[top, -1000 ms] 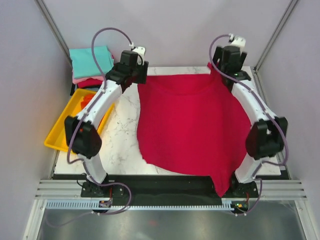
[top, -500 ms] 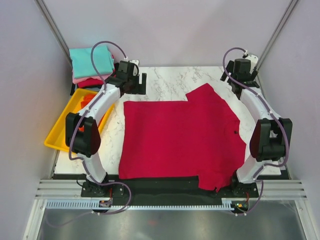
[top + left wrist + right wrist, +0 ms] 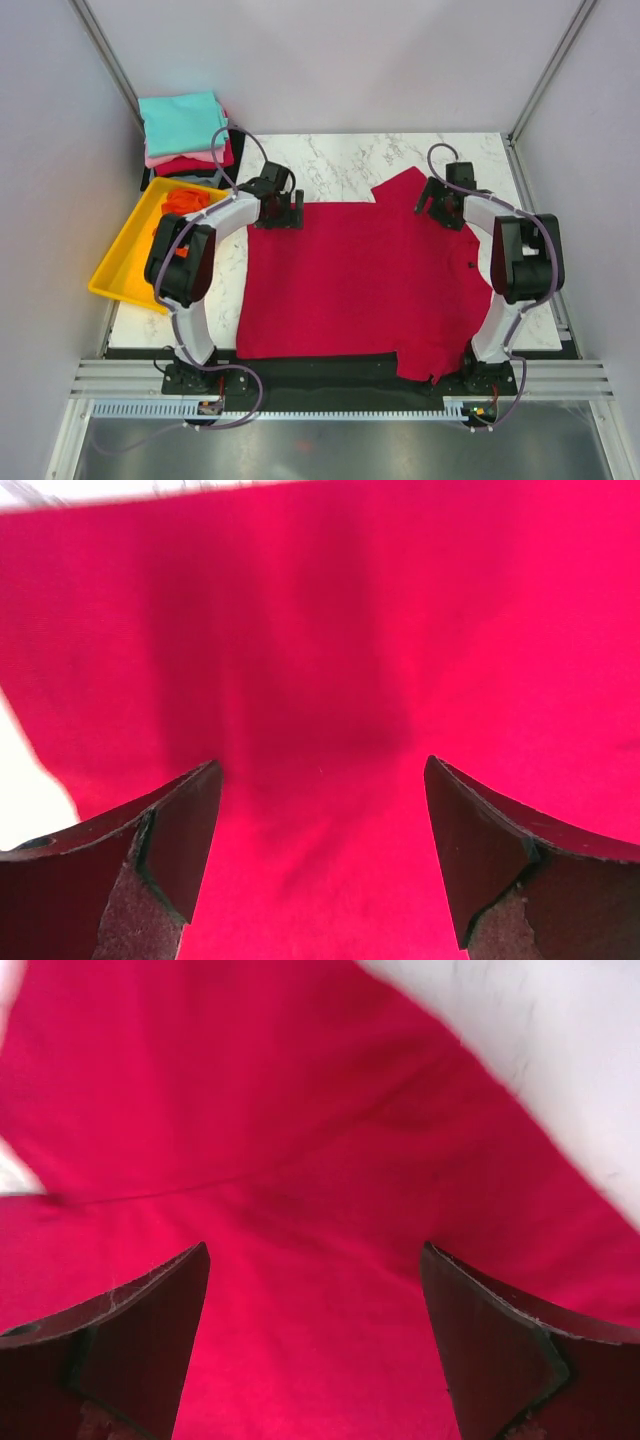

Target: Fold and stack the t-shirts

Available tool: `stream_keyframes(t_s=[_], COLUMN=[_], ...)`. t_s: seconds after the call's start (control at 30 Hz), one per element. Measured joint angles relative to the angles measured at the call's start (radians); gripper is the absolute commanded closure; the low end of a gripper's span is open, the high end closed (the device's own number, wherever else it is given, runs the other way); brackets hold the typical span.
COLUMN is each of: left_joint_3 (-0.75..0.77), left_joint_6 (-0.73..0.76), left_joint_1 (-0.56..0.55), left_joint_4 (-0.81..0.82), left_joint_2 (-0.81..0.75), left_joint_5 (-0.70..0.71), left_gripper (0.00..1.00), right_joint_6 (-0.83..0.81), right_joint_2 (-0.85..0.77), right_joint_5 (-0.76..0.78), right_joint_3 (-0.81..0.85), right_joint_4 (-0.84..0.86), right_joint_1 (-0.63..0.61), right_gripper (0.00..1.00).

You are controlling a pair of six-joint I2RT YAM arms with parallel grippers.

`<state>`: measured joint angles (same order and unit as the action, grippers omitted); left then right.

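A crimson red t-shirt [image 3: 360,280] lies spread flat on the marble table [image 3: 340,160], its near hem hanging over the front edge. One sleeve [image 3: 405,190] points to the far right. My left gripper [image 3: 280,210] hovers open above the shirt's far left corner; red cloth [image 3: 330,680] fills the gap between its fingers [image 3: 180,830]. Over the sleeve's right side my right gripper [image 3: 442,203] also stands open, nothing held, with the sleeve seam [image 3: 250,1175] below its fingers [image 3: 480,1330]. Folded t-shirts [image 3: 185,125], teal on top, are stacked at the far left. An orange t-shirt [image 3: 180,203] lies in the tray.
A yellow plastic tray [image 3: 125,265] sits at the table's left edge, beside the folded stack. Grey walls and metal posts [image 3: 105,55] close in the table on three sides. Bare marble [image 3: 230,290] shows left of the red shirt and behind it.
Both grippers let go of the red shirt, which dropped flat onto the table. Both arms then came down and nearer, over the shirt's far edge.
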<state>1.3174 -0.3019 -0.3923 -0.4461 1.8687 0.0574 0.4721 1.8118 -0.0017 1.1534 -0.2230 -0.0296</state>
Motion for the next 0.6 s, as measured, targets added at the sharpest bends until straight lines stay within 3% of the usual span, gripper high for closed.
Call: stream_keyframes(t_s=[0.17,0.6], left_joint_3=[0.036,0.576], left_joint_6=[-0.029,-0.034], left_joint_1=[0.009,0.092], left_joint_4=[0.01,-0.067], left_joint_2=[0.106,0.461], left_joint_5=[0.014,0.014], left_gripper=[0.12,0.13], right_joint_6=[0.008,0.051], right_joint_2=[0.113,0.468], right_joint_5=[-0.014,-0.031], right_joint_3=[0.113,0.598], right_joint_4=[-0.014,-0.056], right_joint_1=[-0.001,0.015], right_gripper=[0.06,0.06])
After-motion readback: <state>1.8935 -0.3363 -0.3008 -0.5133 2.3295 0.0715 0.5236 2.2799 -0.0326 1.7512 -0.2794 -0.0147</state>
